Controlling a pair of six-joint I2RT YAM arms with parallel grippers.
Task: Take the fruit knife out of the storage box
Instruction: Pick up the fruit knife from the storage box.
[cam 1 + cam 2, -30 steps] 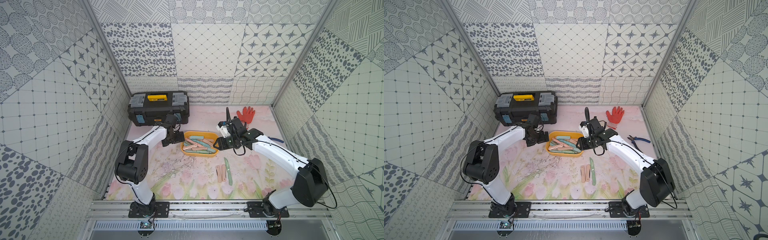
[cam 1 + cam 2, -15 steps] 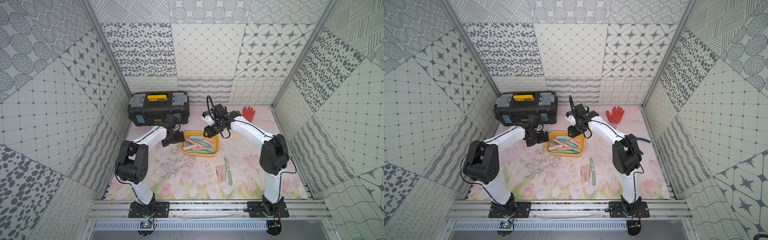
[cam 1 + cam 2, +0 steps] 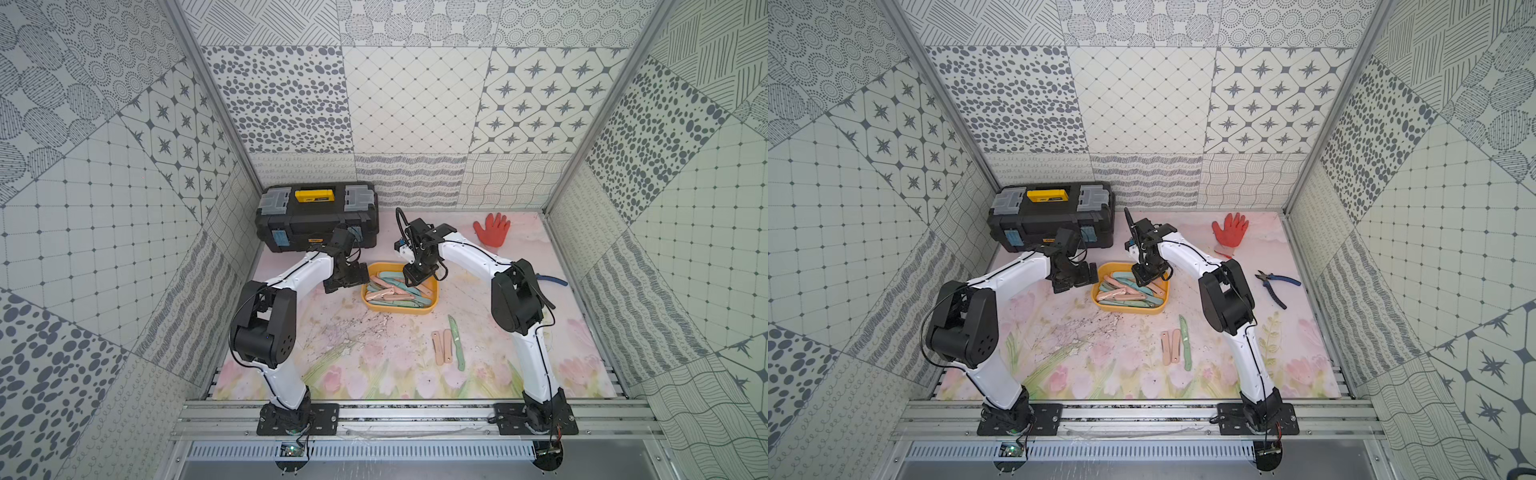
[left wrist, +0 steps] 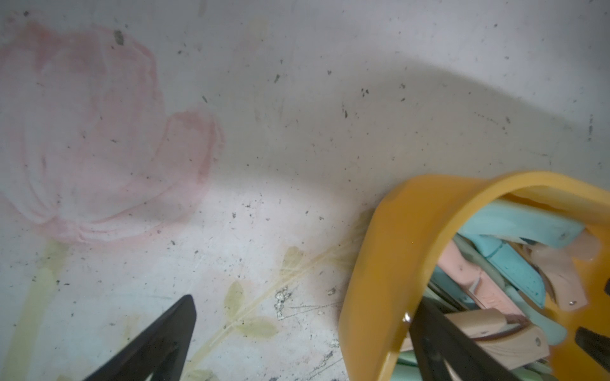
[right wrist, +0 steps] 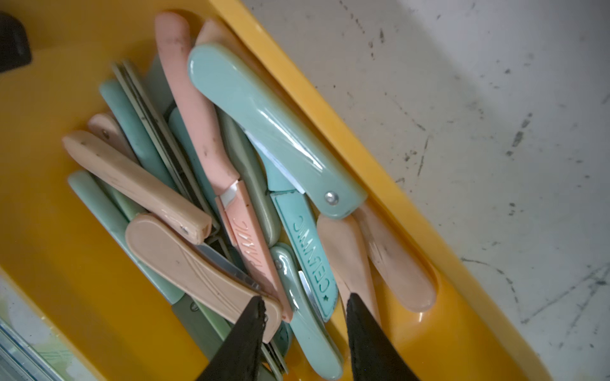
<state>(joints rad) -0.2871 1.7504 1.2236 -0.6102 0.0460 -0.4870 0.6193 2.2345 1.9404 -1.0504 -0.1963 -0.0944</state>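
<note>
**A:** Where is the storage box located?
**B:** The yellow storage box (image 3: 397, 309) is seen just past the centre of the tabletop (image 3: 353, 365), toward 12 o'clock. No lid is fitted. It is filled with a loose pile of fruit knives (image 5: 211, 148) in pink, beige and teal, folded or sheathed and crossed over one another.

**A:** Right side?
**B:** The right fingers (image 5: 244, 336) are held partly open over the pile, at the box's 1 o'clock corner. Nothing is clamped. A teal sheath marked CERAMIC (image 5: 307, 244) and a green folding knife (image 5: 313, 336) are framed in the gap. Contact can't be told.

**A:** Left?
**B:** The left fingers (image 4: 158, 346) are spread wide at the box's 9 o'clock end, and nothing is held. One is placed outside over the tabletop, the other at the rim over the inside. Touching or not can't be told.

**A:** Anything outside the box?
**B:** Three knives are laid side by side at 5 o'clock of the box: two pink knives (image 3: 438, 349) and one green knife (image 3: 457, 345). A black toolbox (image 3: 316, 220) is parked at 11 o'clock against the back wall. A red glove (image 3: 492, 228) is seen at 1 o'clock, and blue-handled pliers (image 3: 1277, 286) at 3 o'clock.
</note>
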